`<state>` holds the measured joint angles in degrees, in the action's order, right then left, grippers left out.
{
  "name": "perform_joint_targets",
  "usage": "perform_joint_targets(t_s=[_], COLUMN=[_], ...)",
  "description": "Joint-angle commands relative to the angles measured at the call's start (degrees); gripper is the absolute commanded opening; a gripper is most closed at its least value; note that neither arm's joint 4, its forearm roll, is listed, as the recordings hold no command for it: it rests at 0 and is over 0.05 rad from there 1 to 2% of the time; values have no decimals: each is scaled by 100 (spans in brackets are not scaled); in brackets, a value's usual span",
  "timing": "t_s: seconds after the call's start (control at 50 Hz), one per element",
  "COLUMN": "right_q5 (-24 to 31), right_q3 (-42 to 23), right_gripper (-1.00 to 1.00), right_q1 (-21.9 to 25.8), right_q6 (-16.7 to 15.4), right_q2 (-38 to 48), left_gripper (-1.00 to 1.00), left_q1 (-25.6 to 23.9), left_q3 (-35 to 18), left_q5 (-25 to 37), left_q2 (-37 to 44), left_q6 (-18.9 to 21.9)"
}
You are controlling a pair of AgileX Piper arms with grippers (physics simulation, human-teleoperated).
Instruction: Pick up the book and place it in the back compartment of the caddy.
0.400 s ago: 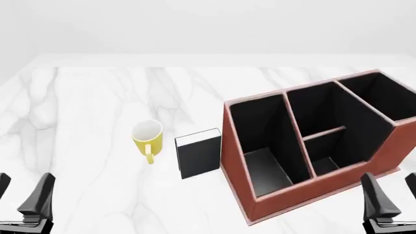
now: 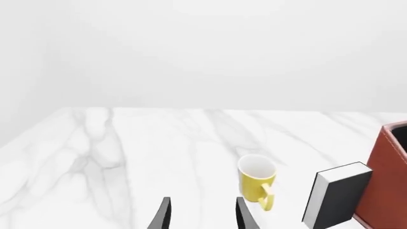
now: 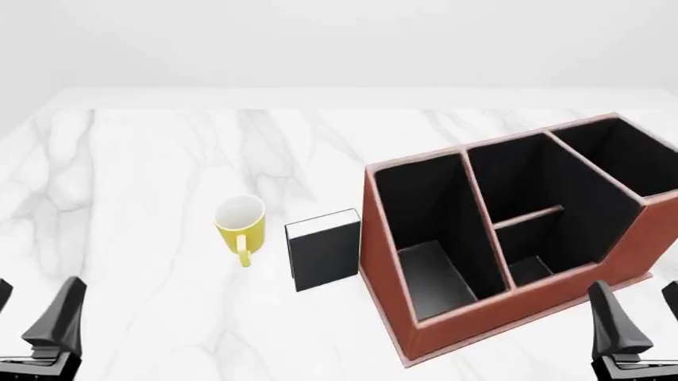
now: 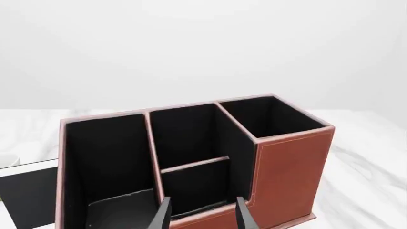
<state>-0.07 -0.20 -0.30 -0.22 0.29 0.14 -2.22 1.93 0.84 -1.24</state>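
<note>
While nothing is yet held, both pincers sit low at the near edge of the table (image 3: 148, 159), apart from every object.

Left pincer (image 3: 27, 329): fingers spread, released, nothing between them. In its wrist view the two dark tips point toward open marble just beside the mug.

Table: white marble-look top with grey veining, smooth and glossy.

Yellow mug (image 3: 240, 222): standing upright, white inside facing up, handle toward the near edge. Glazed look. Near the book but apart from it.

Book (image 3: 324, 250): stands upright on the table between the mug and the caddy, plain matte black cover facing the arms, white page block showing along the top and left edge. In the left wrist view it leans toward, or touches, the caddy's wall; cannot tell which. Judged light, stiff and thin, apt to topple if nudged. Best hold is likely across the thickness near the top edge, one finger on each cover; the cover looks smooth, so a firm squeeze.

Caddy (image 3: 382, 262): reddish-brown, leather-like outside with pale stitching, black lining, straight dividers, stepped and sloped side. Back compartment (image 3: 620, 159) is at far right, tallest.

Right pincer (image 3: 636, 329): fingers apart, released, aimed at the caddy's low front wall.
</note>
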Motion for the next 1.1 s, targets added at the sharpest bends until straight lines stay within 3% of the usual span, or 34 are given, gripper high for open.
perform_joint_targets(t_s=[0.02,0.16,0.24,0.38,0.6,0.62,0.68,0.8,0.96,1.1], right_q5=[-2,-5,-20,-59,-71,-78,-102,-52,-74,-110], right_q3=[-2,0,3,5,4,5,5,3,5,8], right_gripper=[100,100,100,100,100,100,100,100,100,100], right_q1=[-1,6,10,11,5,5,1,14,23,15], right_q6=[4,2,15,35,40,43,44,51,53,63], right_q2=[6,13,37,85,106,113,141,101,126,167], left_gripper=[100,100,100,100,100,100,100,100,100,100], left_q1=[-192,-549,-952,-1374,-2147,-2471,-2392,-2795,-2783,-2860], left_q3=[-385,-1006,-1594,-2964,-4519,-4700,-4982,-5941,-6842,-7951], left_q5=[162,5,156,839,1791,2012,2148,2897,3368,3989], left_q2=[263,1323,2078,3078,4130,4282,4487,5074,5835,6765], left_q6=[92,216,735,1037,1361,1290,1563,1729,2041,2341])
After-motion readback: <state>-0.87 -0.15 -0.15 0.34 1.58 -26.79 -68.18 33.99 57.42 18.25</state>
